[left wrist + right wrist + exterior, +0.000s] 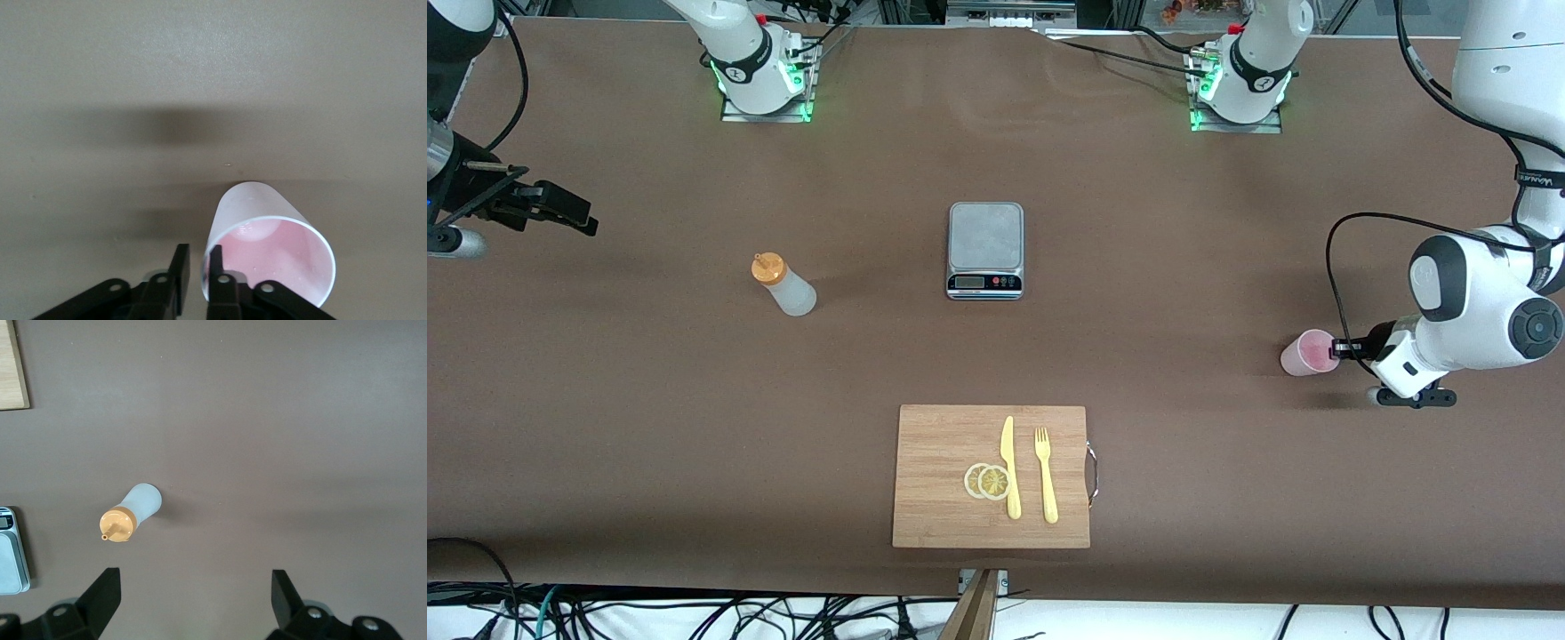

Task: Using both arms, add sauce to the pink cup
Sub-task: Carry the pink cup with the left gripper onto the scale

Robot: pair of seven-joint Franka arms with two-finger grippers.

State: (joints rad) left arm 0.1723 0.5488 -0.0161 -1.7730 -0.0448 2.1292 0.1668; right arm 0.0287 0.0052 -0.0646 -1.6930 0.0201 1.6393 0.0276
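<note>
The pink cup (1309, 353) stands on the brown table at the left arm's end. My left gripper (1340, 346) is low beside it and straddles its rim. In the left wrist view one of the fingers (222, 267) is inside the pink cup (267, 233) against the wall; the other is just outside, with a thin strip of table showing between it and the wall. The left gripper (198, 260) stands narrowly open. The sauce (785, 285) stands toward the right arm's end, its orange cap on. My right gripper (580, 218) hangs open and empty over the table, apart from the sauce (131, 512).
A kitchen scale (985, 250) sits mid-table, its edge also in the right wrist view as the scale (9, 553). Nearer the front camera lies a wooden cutting board (938, 480) with a yellow knife (1009, 467), a fork (1046, 476) and lemon slices (987, 481).
</note>
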